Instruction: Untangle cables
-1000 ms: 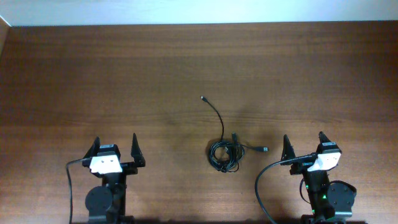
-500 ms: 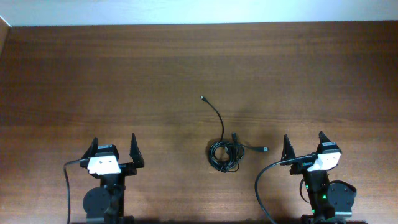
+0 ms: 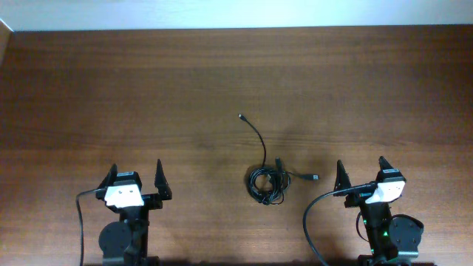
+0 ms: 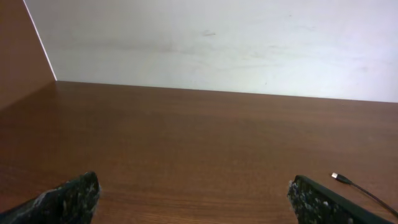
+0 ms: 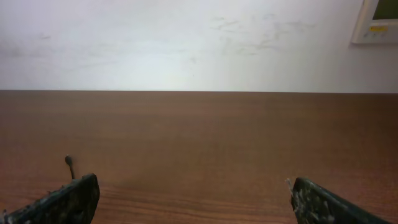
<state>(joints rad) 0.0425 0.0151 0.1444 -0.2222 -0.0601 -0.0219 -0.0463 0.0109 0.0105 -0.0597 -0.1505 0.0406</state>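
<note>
- On the table [image 3: 148,89], your cables [image 3: 267,183] lie bunched in one tangled knot.
- Your left hand [image 3: 136,174] and right hand [image 3: 361,168] both stand spread wide apart, holding nothing.

Overhead camera is looking straight down on the whole worktop [image 3: 148,81], with both arms at its near edge. Each wrist camera is sitting low, facing forward across the worktop toward the white wall [image 4: 217,43], its own fingers [image 4: 68,198] framing the bottom corners. All three views are sharing the cables [image 3: 267,181]; each wrist view is catching only one end.
</note>
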